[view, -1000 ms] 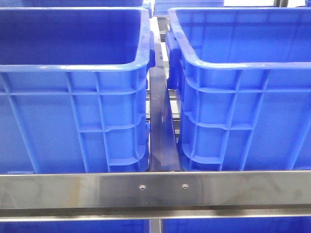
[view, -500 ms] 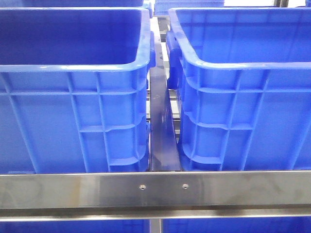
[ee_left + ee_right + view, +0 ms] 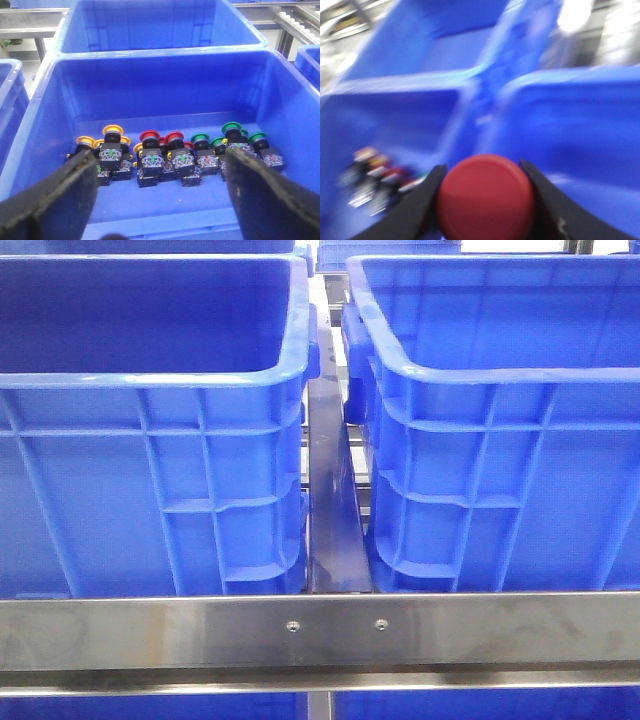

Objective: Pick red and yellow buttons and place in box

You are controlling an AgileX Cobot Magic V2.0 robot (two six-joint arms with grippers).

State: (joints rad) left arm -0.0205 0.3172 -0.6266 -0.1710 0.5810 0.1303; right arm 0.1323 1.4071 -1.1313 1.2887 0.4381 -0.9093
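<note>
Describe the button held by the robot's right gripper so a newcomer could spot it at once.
Start in the right wrist view, where blurred blue crates fill the background. Between the two dark fingers sits one round red button, the only one lifted clear of the cluster in the crate.

I see two bright blue crates point(image 3: 150, 440) above a silver steel rail point(image 3: 320, 630); in the left wrist view, yellow buttons point(image 3: 112, 132), red buttons point(image 3: 162, 139) and green buttons point(image 3: 230, 129) on black bases; right gripper's point(image 3: 485, 200) red cap point(image 3: 486, 192), black fingers point(image 3: 420, 205)

Red button point(image 3: 486, 196) clamped between right claw point(image 3: 485, 200) fingers, blurred; yellow buttons point(image 3: 113, 133) probably upright in crate
</note>
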